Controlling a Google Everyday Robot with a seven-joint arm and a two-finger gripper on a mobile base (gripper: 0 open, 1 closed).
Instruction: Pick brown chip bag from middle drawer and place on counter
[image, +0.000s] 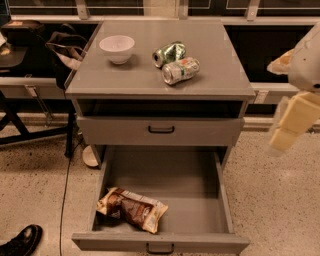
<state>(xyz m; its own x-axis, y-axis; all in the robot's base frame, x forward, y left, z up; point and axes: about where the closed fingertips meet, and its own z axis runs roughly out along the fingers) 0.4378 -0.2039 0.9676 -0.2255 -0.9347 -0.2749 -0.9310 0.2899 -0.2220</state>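
The brown chip bag (132, 209) lies flat in the front left corner of the open middle drawer (200, 200), touching its front wall. The counter (220, 75) is the grey top of the cabinet. My gripper (292, 125) is a blurred cream shape at the right edge of the camera view. It hangs in the air to the right of the cabinet, well above and to the right of the bag, and it holds nothing that I can see.
A white bowl (117, 48) and two crushed cans, one green (169, 53) and one silver (180, 70), sit on the counter. A shut drawer front (161, 130) is above the open drawer. A chair with a bag (62, 50) and a black shoe (22, 241) are at the left.
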